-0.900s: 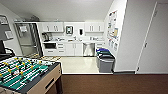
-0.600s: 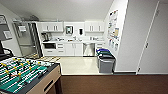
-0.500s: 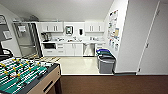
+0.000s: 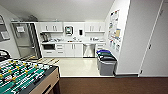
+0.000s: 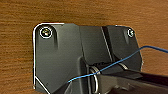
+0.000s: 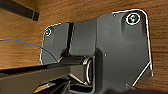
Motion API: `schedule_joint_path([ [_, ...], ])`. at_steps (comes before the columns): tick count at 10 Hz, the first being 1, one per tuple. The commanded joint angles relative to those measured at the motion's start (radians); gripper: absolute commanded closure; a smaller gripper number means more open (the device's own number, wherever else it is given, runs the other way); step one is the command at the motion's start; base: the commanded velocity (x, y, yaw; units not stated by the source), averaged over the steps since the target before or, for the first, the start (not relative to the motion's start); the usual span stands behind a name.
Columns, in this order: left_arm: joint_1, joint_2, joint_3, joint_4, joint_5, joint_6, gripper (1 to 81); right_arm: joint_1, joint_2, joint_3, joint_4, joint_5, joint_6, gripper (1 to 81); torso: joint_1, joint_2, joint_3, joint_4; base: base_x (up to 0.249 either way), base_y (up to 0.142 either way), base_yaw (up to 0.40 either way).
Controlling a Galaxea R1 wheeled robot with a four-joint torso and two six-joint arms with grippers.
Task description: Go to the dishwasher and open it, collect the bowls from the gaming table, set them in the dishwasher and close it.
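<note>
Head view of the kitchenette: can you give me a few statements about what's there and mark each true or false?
1. The stainless-steel-fronted dishwasher under the counter is closed. True.
2. The grey waste bins stand left of the dishwasher. False: they stand to its right, near the white wall.
3. A green-fielded table-football table sits in the near left corner. True.
4. The floor by the white cabinets is dark brown carpet. False: it is pale there; the brown floor lies nearer the camera.
5. The tall glass-fronted refrigerator stands at the left end of the counter. True.

A pale kitchen floor [image 4: 75,66] carries two grey bins [image 4: 106,62] by the right wall, meeting dark brown carpet [image 4: 112,86] under the foosball table [image 4: 25,77].
</note>
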Motion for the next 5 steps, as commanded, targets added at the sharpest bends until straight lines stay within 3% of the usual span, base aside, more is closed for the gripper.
schedule_joint_path([
  [1,-0.058,-0.016,0.007,0.005,0.049,0.004,1.0,0.052,-0.022,0.016,0.001,-0.048,-0.001,1.0,0.000,0.000,0.000,0.000,0.194,0.000,0.000],
  [5,-0.056,-0.016,0.005,0.001,0.049,0.004,1.0,0.063,-0.026,0.013,0.000,-0.049,-0.001,1.0,0.001,0.000,0.000,0.000,0.197,0.000,0.000],
])
